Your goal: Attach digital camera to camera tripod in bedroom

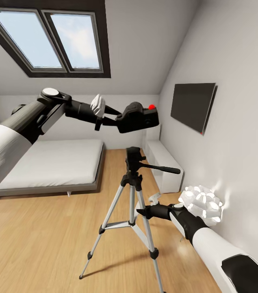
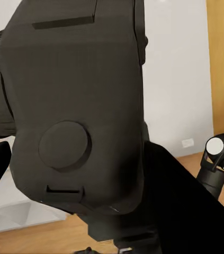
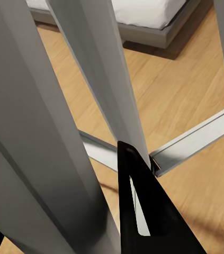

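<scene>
Black against the white back wall, the digital camera (image 1: 139,118) hangs in the air, clamped in the left pincer (image 1: 120,119) at the end of the outstretched left arm (image 1: 43,116). A red dot shows on its upper corner, on the side toward the wall screen (image 1: 193,105). The camera sits above the camera tripod (image 1: 132,203), a little apart from the black tripod head (image 1: 133,156), not touching it. In the left wrist view the camera body (image 2: 74,106) is pressed right up to the lens, with a round disc on its face, and a dark finger (image 2: 191,211) lies along one side of it.

The tripod stands upright on the light wood floor (image 1: 43,244) of the bedroom, its three silver legs spread, its long handle (image 1: 163,169) pointing toward the wall on the robot's right. The right arm (image 1: 210,240) reaches in low from the right, and the right pincer (image 1: 143,211) is at the tripod's legs, just beside the leg nearest it. The right wrist view shows the silver legs (image 3: 98,79) very close, with one dark finger (image 3: 143,211) against a leg; whether this pincer is open or closed around the leg I cannot tell.

Behind the tripod lies the low bed (image 1: 51,165), a white cabinet (image 1: 163,165) stands along the wall, and a white ball lamp (image 1: 202,203) glows near the right forearm. The skylight (image 1: 49,38) is overhead.
</scene>
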